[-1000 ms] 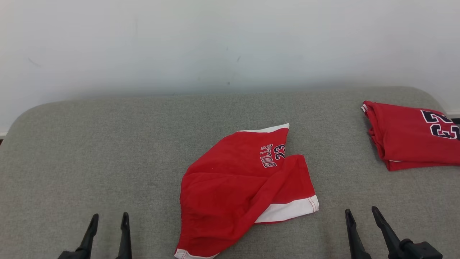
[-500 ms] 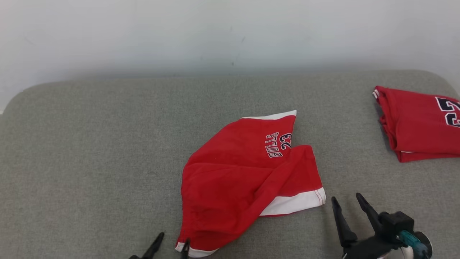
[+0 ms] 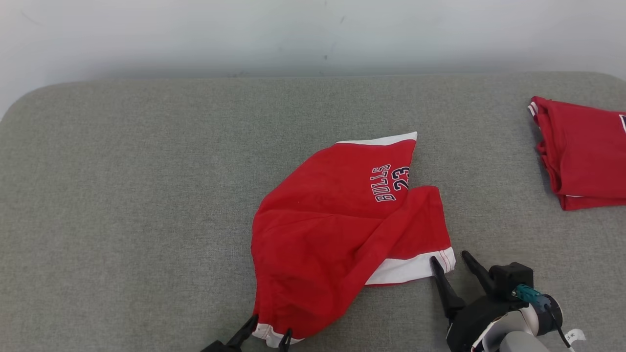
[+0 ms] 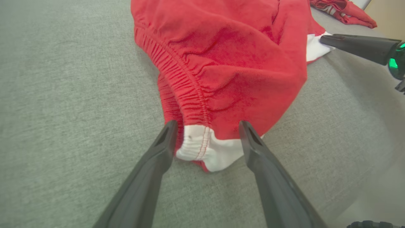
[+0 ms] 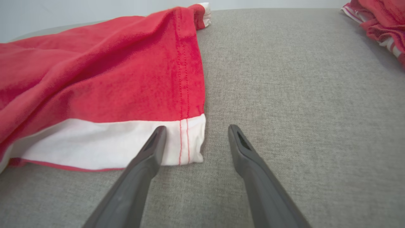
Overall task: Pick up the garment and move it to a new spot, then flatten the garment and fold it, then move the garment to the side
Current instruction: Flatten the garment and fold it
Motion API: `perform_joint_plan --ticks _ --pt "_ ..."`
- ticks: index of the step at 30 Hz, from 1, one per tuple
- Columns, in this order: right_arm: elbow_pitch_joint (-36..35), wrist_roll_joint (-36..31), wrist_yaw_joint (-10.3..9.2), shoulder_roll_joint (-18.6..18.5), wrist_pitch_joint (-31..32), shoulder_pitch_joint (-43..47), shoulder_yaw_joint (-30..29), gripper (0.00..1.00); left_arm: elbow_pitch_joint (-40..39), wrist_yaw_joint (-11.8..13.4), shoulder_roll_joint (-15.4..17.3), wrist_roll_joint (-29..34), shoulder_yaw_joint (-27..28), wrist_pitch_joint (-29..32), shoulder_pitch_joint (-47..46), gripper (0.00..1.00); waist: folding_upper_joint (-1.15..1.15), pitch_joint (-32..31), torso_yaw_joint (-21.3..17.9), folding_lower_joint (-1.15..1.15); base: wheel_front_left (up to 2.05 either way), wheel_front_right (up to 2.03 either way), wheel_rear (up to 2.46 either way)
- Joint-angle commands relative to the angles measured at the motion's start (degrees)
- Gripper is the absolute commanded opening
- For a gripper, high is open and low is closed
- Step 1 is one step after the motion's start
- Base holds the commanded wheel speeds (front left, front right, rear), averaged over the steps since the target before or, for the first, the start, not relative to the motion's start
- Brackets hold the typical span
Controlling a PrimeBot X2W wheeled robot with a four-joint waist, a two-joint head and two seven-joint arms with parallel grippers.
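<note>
Item: red shorts (image 3: 342, 225), crumpled, mid grey counter (image 3: 122, 195). Left claw (image 3: 271, 326) released, straddling white-trimmed near corner. Right claw (image 3: 449, 257) released, straddling white hem corner. Likely set for two-point lift. Folded red jersey (image 3: 582, 151) parked far right.

Crumpled red basketball shorts (image 3: 337, 230) lettered "BULLS 23" lie at the centre of a grey fabric-covered bench (image 3: 122, 195) with rounded corners; a folded red garment (image 3: 582, 151) rests well apart at two o'clock.

The red shorts (image 3: 342, 230) bear "BULLS" and "23" in dark, white-outlined lettering.
</note>
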Motion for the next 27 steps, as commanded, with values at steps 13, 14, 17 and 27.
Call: perform_joint_plan --ticks 13,14,17,27 --pt "-2.8 4.2 -0.18 -1.5 -0.3 0.3 2.6 0.00 -2.0 0.1 0.2 -3.8 -1.5 0.0 -0.4 0.00 -0.01 0.1 -0.3 -0.01 0.00 0.00 0.00" --pt "-4.0 4.5 -0.18 -1.7 -0.3 0.9 2.5 0.00 -2.4 0.1 0.2 -4.2 -1.2 0.0 0.0 0.00 -0.01 -0.2 -0.5 -0.01 0.00 0.00 0.00" --pt "-8.3 5.6 -0.18 -2.5 -0.3 2.5 1.9 0.00 -5.4 0.1 0.1 -5.7 0.2 0.0 0.7 0.00 -0.01 -1.1 -1.1 -0.01 0.00 0.00 0.00" --pt "-20.7 10.1 -0.18 -5.7 -0.3 -1.8 3.1 0.00 -14.8 0.1 3.5 -12.1 3.6 0.0 -7.5 0.00 -0.01 -1.3 -3.0 -0.01 0.00 0.00 0.00"
